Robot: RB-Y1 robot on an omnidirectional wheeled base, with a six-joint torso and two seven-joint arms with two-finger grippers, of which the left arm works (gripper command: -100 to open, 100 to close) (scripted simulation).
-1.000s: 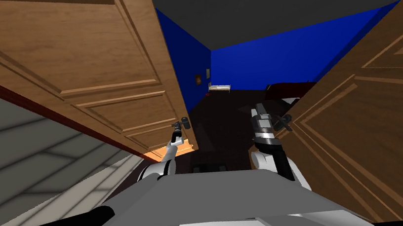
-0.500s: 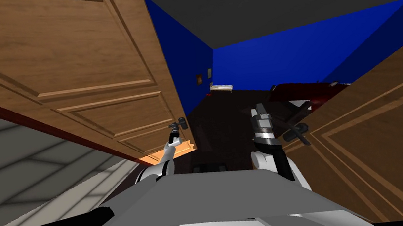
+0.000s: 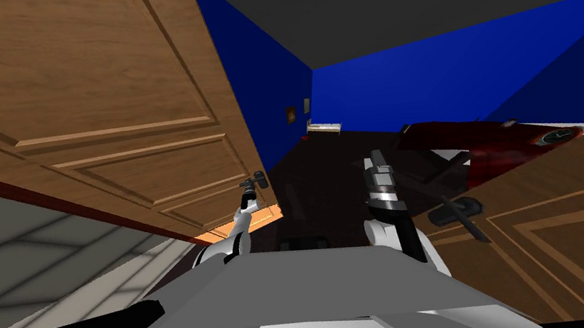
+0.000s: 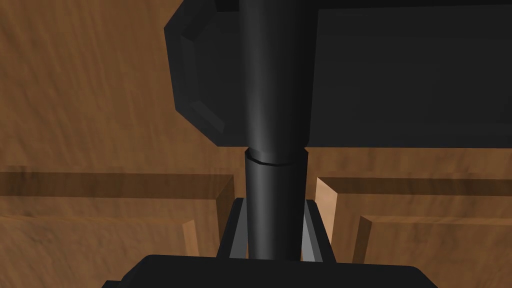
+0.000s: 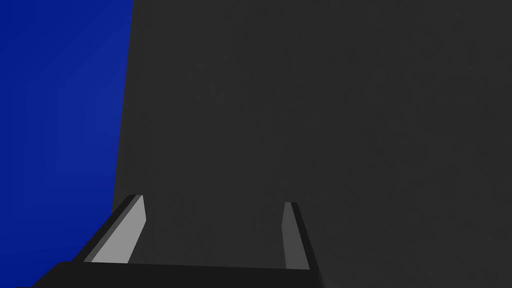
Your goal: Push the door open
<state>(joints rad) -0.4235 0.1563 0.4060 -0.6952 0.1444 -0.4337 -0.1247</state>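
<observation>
Showing a brown panelled door [image 3: 95, 115] standing open directly ahead of the left gripper [image 3: 250, 187]; its dark lever handle [image 4: 275, 125] lies between that gripper's fingers [image 4: 239, 235], which clamp its sides — a firm grasp. Right gripper [image 5: 215, 201], well apart from the handle, is spread wide, empty.

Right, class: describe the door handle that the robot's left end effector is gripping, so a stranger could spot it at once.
Start at the big brown panelled door on the robot's left and go to its free edge. There sits a dark bar handle, clamped in the left end effector. The other door's handle, on the right, has nothing gripping it.
</observation>
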